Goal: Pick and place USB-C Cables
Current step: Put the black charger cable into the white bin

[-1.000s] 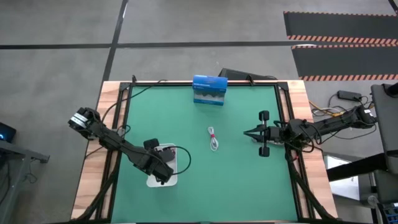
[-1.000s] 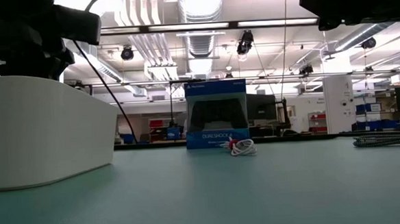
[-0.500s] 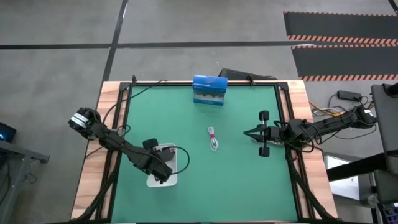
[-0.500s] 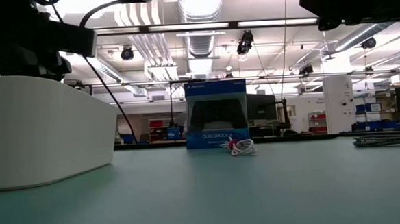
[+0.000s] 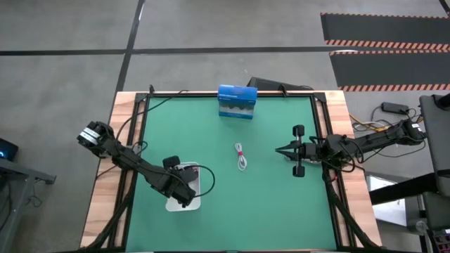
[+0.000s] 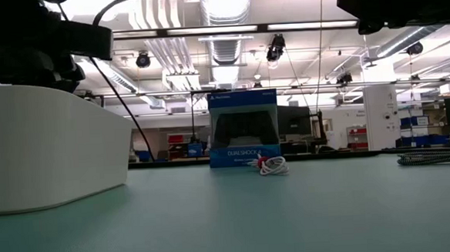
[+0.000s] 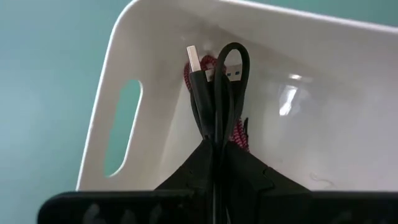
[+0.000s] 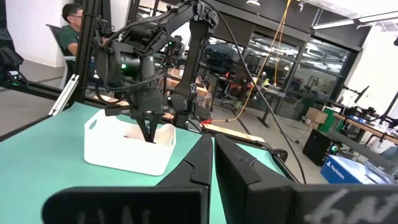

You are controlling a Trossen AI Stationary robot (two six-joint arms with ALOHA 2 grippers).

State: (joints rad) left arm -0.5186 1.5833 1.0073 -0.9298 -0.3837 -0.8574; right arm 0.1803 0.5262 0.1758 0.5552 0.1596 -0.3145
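My left gripper [image 7: 214,146] is shut on a black USB-C cable bundle [image 7: 217,93] and hangs over the white tray [image 5: 193,206] at the near left of the green mat. A pink-red cable [image 7: 239,134] lies on the tray's floor under it. A white cable bundle [image 5: 241,156] rests on the mat's middle, also seen in the low view [image 6: 273,167]. My right gripper [image 5: 280,150] waits shut at the mat's right, clear of everything. The right wrist view shows my left gripper [image 8: 149,132] dipping behind the tray's rim [image 8: 127,140]. My left gripper pinches the folded black bundle between its two fingers, on the strands [image 7: 215,132] just below the looped end. The fingers come from above, slanting down, and lie along the bundle. The loop and plugs [image 7: 194,59] stick out past the fingertips inside the tray; whether they touch it I cannot tell.
A blue box [image 5: 237,102] stands at the mat's far edge, behind the white bundle. Braided cabling [image 6: 435,157] lies at the right edge. Bare mat lies between the tray, the white bundle and the near edge.
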